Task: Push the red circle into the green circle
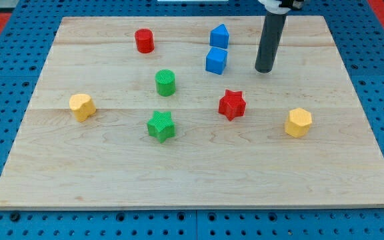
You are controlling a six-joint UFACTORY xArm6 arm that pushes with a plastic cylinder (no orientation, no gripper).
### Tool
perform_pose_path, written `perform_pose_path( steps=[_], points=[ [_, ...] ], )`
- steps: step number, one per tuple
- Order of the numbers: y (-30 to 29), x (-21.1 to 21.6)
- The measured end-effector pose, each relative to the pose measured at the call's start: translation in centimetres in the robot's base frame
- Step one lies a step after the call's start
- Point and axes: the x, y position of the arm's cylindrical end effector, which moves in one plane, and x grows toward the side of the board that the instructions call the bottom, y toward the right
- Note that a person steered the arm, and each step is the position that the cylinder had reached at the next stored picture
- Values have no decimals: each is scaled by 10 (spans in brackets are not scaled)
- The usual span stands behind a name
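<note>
My tip (265, 69) rested on the wooden board (352, 167) toward its top right corner, just to the right of the blue cube (216, 60) and touching nothing; being a bare rod, it had no jaws to open or close and held no block. The red circle (144, 41) stood near the board's top edge, left of centre, well apart from my tip and off to its left, with the blue cube and the blue pointed block (219, 36) lying between us. The green circle (165, 83) sat below the red one and slightly toward the view's right, near but not touching. That line was what mattered: the push had to run downward and a little rightward, so I judged my tip needed to get behind the red circle, on its top-left side by the top edge, skirting both blue blocks without nudging them. The other blocks lay clear of that line.
</note>
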Motion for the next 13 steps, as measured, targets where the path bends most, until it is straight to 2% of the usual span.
perform_pose_path(
  steps=[1,3,4,6,7,8,9,12,13],
  points=[
    [-24,8],
    [-5,-11],
    [-14,-70],
    [-157,-83],
    [-188,-104],
    [-261,-127],
    [-325,-100],
    [-334,-105],
    [-300,-98]
  ],
)
